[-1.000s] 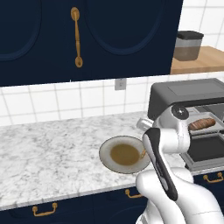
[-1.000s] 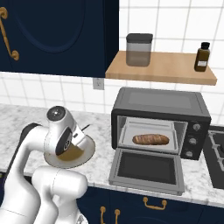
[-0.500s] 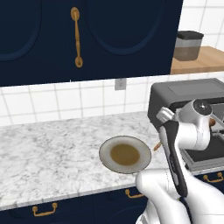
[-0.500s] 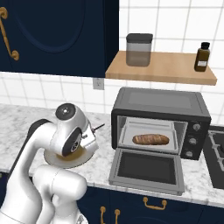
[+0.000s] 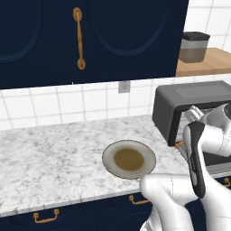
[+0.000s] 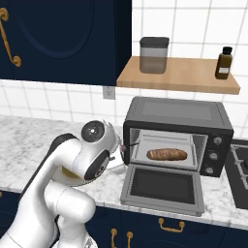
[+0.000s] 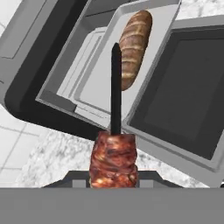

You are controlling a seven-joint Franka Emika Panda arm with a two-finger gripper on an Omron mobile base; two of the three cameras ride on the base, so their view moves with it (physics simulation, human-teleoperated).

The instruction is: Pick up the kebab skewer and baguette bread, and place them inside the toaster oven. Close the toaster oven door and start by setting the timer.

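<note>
Marble counter supports the toaster oven, with the toaster oven door folded down flat toward the near side. Gripper is clamped on the kebab skewer, just left of the oven opening. Its dark stick points toward the cavity, with red-brown meat chunks at the held end. Baguette bread, golden-brown and scored, lies on the tray inside. An empty plate sits left of the oven, and nothing blocks the opening.
</note>
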